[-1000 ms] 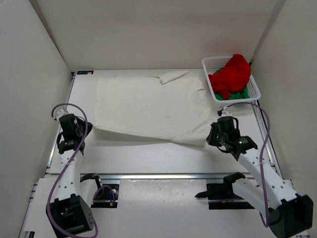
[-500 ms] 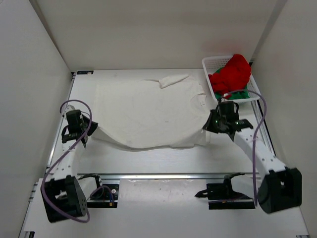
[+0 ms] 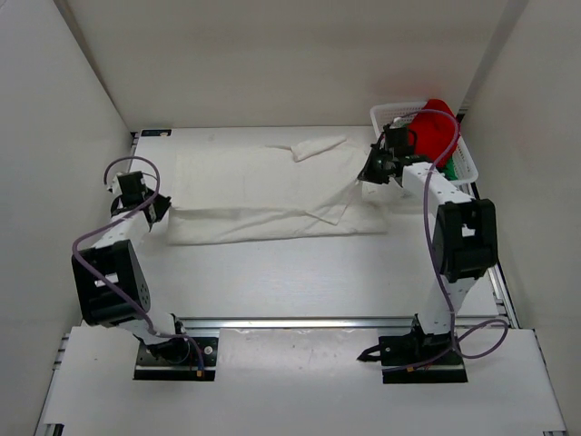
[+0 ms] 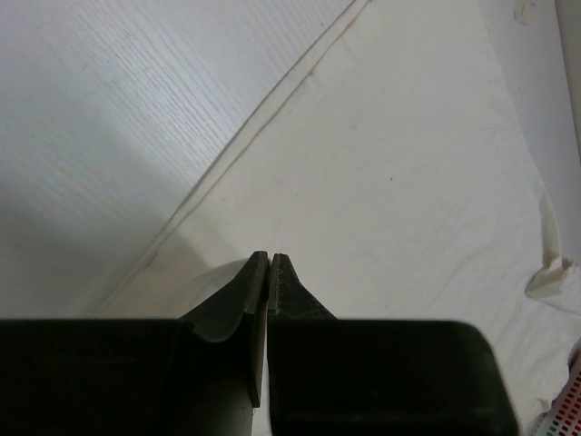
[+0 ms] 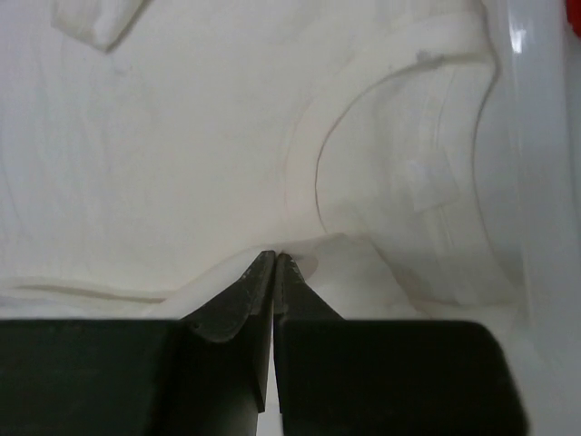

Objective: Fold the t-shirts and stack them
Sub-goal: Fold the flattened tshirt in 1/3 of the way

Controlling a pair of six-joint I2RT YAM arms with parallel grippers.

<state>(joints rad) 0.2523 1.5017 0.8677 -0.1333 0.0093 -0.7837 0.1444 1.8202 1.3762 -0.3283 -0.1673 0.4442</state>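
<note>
The white t-shirt (image 3: 272, 186) lies on the table, only a strip along its near side folded back. In the left wrist view the cloth (image 4: 408, 182) lies under the fingers. In the right wrist view (image 5: 182, 163) the collar shows. My left gripper (image 3: 162, 210) (image 4: 270, 256) is shut on the shirt's left edge, low over the table. My right gripper (image 3: 369, 174) (image 5: 275, 254) is shut on a pinched ridge of cloth near the collar, beside the basket. The red t-shirt (image 3: 438, 127) lies in the basket. The green t-shirt is mostly hidden beneath it.
The white mesh basket (image 3: 388, 113) stands at the back right corner; its wall (image 5: 536, 182) is just right of my right gripper. One sleeve (image 3: 318, 145) sticks out at the shirt's far edge. White walls enclose the table on three sides.
Both grippers carried the shirt's near hem away from the arm bases toward the far edge. The shirt now lies with only a strip along its near side folded back. My right gripper ended beside the basket.
</note>
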